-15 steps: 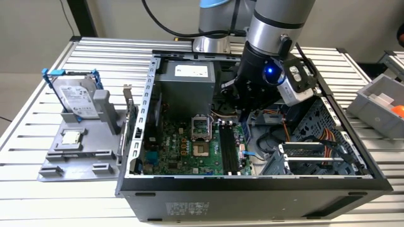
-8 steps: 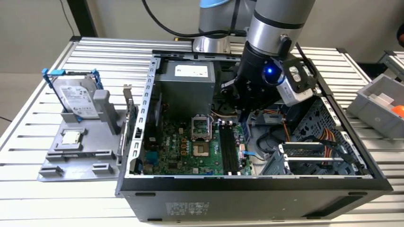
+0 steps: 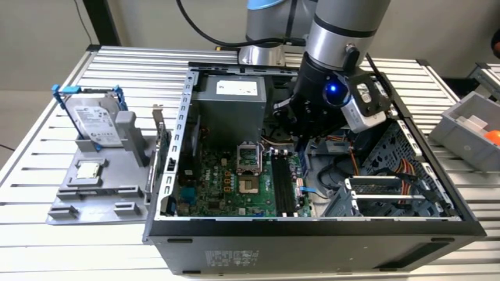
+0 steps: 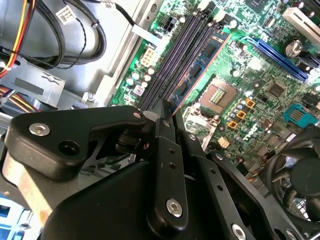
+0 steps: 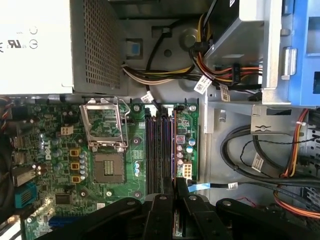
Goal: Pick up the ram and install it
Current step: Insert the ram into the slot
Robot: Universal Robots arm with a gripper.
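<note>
The computer case [image 3: 312, 225] is open on top, so the way in from above is free. The gripper [image 3: 301, 136] hangs inside it, over the long dark memory slots [image 5: 159, 150]. A thin ram [image 4: 197, 70] stick sits between its fingers, right over the slots. Beside the slots is the open chip socket [image 5: 106, 130]. The big silver power box [image 3: 228, 102] stands near. Bundles of wires [image 5: 220, 75] and a metal drive cage [image 3: 390, 193] crowd the other side

Open computer case [image 3: 187, 117] on the table [image 3: 78, 246] — parts tray [image 3: 93, 193] at the exterior view's left.
</note>
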